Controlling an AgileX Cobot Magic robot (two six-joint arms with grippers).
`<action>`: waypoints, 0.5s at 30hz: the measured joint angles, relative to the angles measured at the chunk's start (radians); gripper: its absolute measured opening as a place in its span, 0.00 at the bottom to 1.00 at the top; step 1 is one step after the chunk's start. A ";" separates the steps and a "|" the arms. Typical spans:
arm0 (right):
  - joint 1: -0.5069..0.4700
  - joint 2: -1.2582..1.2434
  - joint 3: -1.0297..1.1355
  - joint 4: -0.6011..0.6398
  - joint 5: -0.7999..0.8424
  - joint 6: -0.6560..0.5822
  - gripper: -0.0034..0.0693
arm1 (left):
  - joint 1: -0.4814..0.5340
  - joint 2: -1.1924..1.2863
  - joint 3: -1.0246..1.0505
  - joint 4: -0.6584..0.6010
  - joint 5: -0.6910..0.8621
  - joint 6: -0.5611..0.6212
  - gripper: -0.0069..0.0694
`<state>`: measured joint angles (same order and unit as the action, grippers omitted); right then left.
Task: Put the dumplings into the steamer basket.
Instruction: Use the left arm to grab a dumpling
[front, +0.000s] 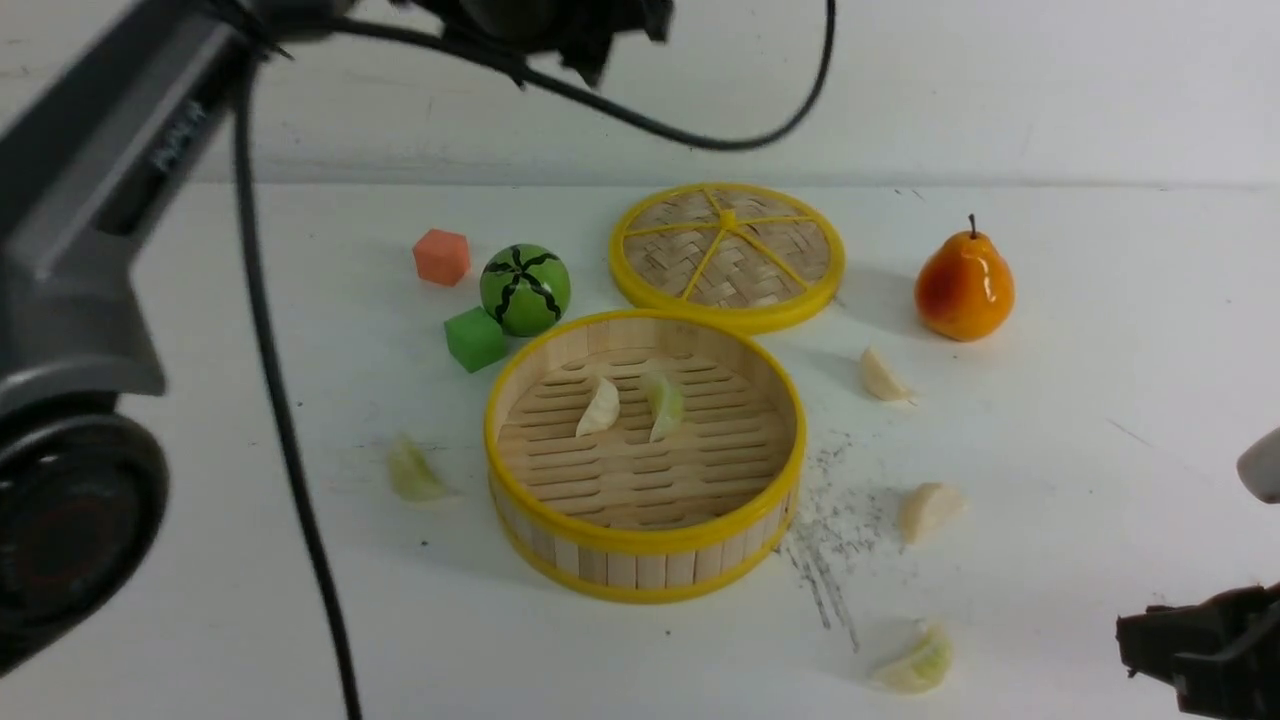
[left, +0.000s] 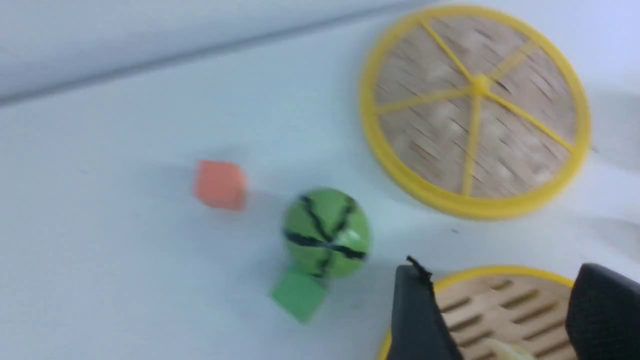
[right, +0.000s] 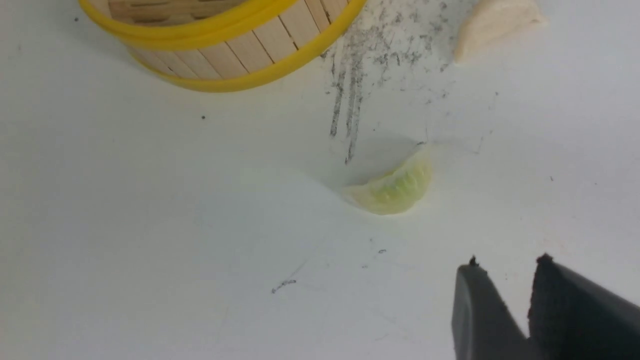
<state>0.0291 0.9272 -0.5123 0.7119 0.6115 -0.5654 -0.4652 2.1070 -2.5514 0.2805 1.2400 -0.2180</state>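
The steamer basket (front: 640, 540) stands mid-table with a cream dumpling (front: 600, 406) and a green dumpling (front: 664, 404) on its slatted floor. Outside it lie a green dumpling (front: 413, 470) to its left, two cream dumplings (front: 882, 377) (front: 928, 508) to its right, and a green dumpling (front: 915, 662) near the front right. My left gripper (left: 505, 285) hangs open and empty high above the basket's far side (left: 480, 272). My right gripper (right: 507, 262) is low at the front right, jaws slightly parted and empty, a little short of the green dumpling (right: 395, 187).
The flat woven lid (front: 727, 255) lies behind the basket. A striped green ball (front: 525, 289), a green cube (front: 474, 339) and an orange cube (front: 441, 256) sit at the back left. An orange pear (front: 964, 286) stands at the back right. Dark scuff marks (front: 825, 560) streak the table.
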 joint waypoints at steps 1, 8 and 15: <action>0.000 0.000 0.000 -0.001 0.000 -0.003 0.27 | 0.019 -0.038 0.028 0.022 0.000 0.000 0.61; 0.000 0.000 0.000 0.000 0.000 -0.011 0.27 | 0.215 -0.179 0.429 -0.209 0.000 0.019 0.41; 0.000 0.000 -0.001 0.004 0.000 -0.012 0.28 | 0.319 -0.165 0.891 -0.388 -0.100 0.050 0.11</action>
<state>0.0291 0.9272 -0.5132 0.7154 0.6115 -0.5772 -0.1461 1.9416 -1.6601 -0.1075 1.1401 -0.1677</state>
